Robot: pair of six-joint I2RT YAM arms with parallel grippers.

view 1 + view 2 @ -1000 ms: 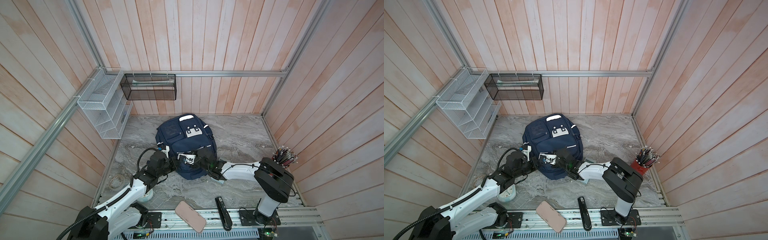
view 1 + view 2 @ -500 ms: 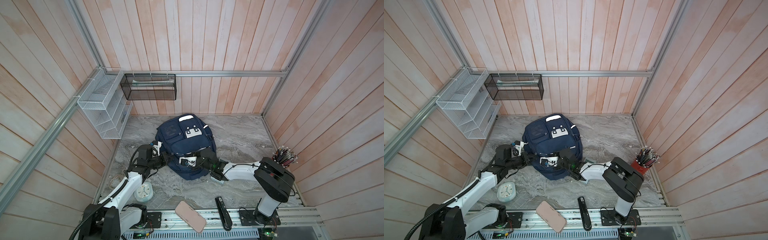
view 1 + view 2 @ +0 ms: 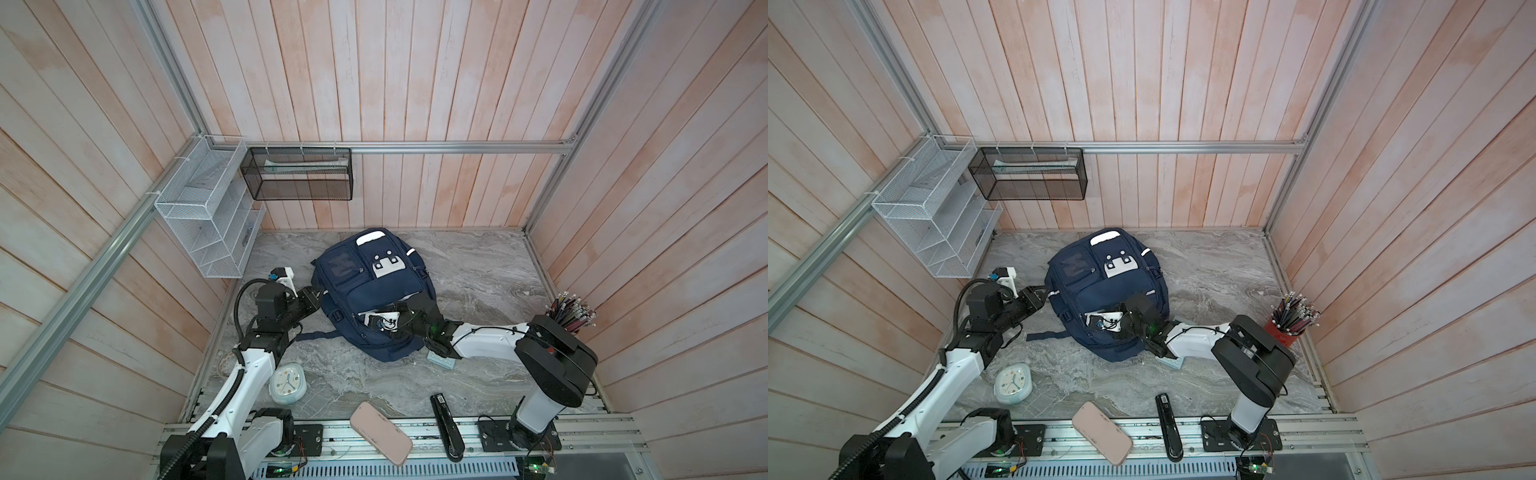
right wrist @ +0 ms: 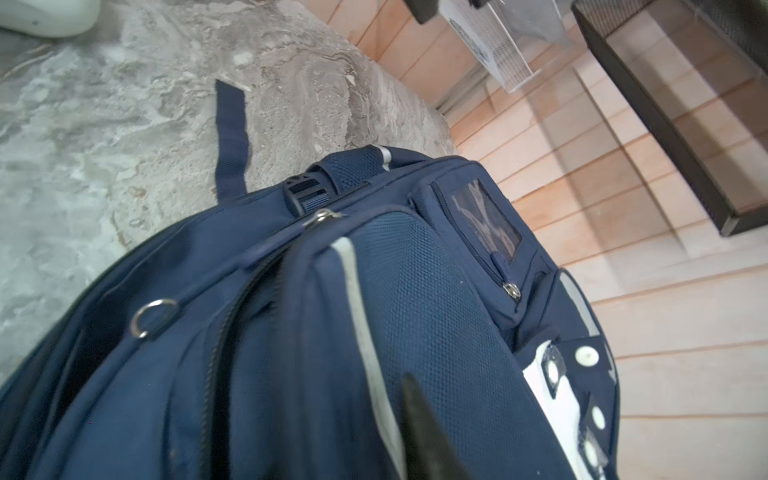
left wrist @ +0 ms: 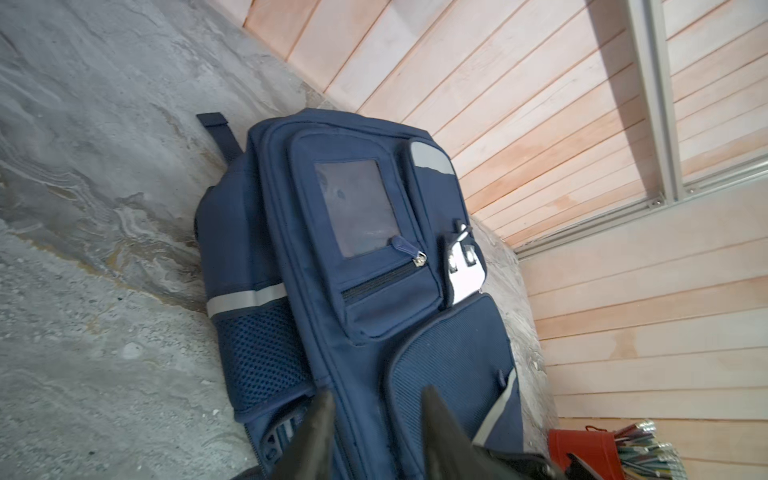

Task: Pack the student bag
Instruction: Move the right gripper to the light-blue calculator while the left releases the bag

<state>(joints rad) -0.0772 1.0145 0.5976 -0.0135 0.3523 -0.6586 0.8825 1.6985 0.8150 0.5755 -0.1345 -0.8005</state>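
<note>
Seeing the student bag lying front-up near the middle of the grey marbled desk in both top views. Pointing its white studded patch toward the back wall and trailing one loose strap out toward the left arm.

Finding the left pincer sitting just beside the bag's left flank, next to the reflective stripe. Showing, in the left wrist view, two dark fingers standing apart, released, with the bag's side seam lying in the gap.

Finding the right pincer sitting over the bag's near end, above the large front pocket. Showing only one dark finger against the mesh fabric in the right wrist view, so not telling whether released or clenched.

Moving outward:
- Spotting a small light-blue item lying just beside the bag under the right arm.
- Spotting a pale clock lying near the left arm.
- Spotting a pink case and a black stapler lying at the front edge.
- Spotting a red cup of pencils standing by the right wall.
- Spotting a white wire shelf and a black mesh basket hanging on the walls.
</note>
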